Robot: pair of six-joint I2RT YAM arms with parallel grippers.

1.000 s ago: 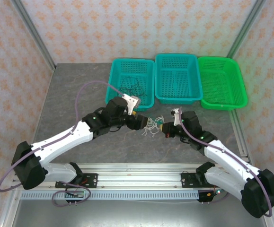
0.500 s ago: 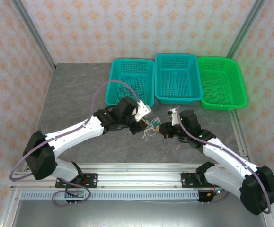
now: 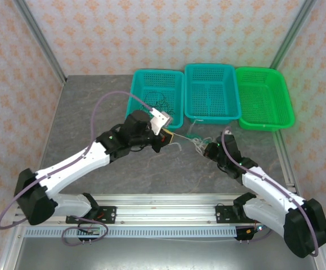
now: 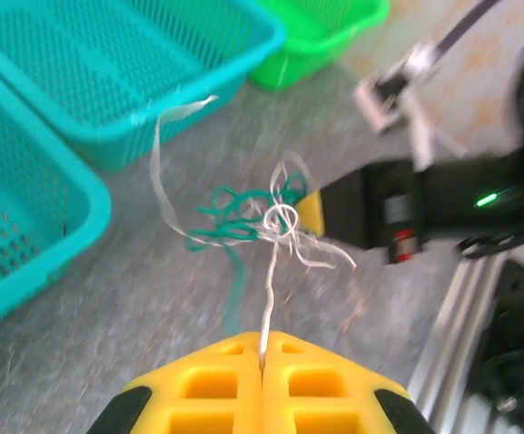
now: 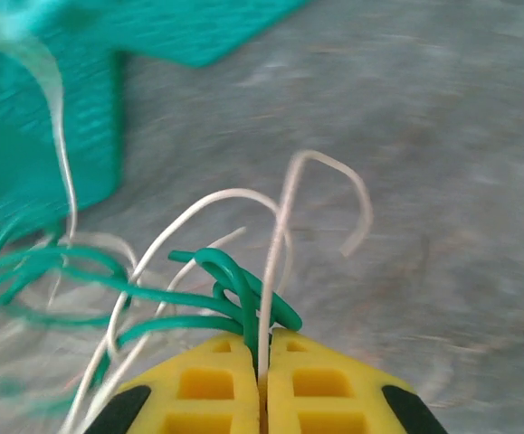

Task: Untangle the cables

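Your left tool [image 4: 262,337] has its yellow fingers [image 4: 185,398] pressed together, and a single whitish strand [image 4: 268,289] runs straight out of the seam between them, so it is clamped on that strand. The strand leads up to the cables [image 4: 272,217], a small knot of green and whitish wires with loose ends curling off to each side. The wrist picture is blurred, so you can't count the wires.

Your right tool [image 5: 263,337] sits on the other side of the knot with its fingers [image 5: 243,360] together as well. A whitish wire [image 5: 275,253] goes down into the seam, and a green wire [image 5: 243,287] loops tight against the fingertips, seemingly pinched there too.

From above you see the knot between the two tools, just beside the right one, over the grey bench [image 3: 84,112]. It lies in front of the left part of the middle teal basket. The pale strand runs in a straight line from the left tool to the knot. You cannot tell whether the knot rests on the bench or hangs off it.

Three baskets stand in a row at the far side of the bench. The left teal basket [image 3: 158,71] has thin dark wires [image 3: 157,104] lying in it. The middle teal basket [image 3: 209,66] stands next to it, and the green basket [image 3: 257,69] is on the right.
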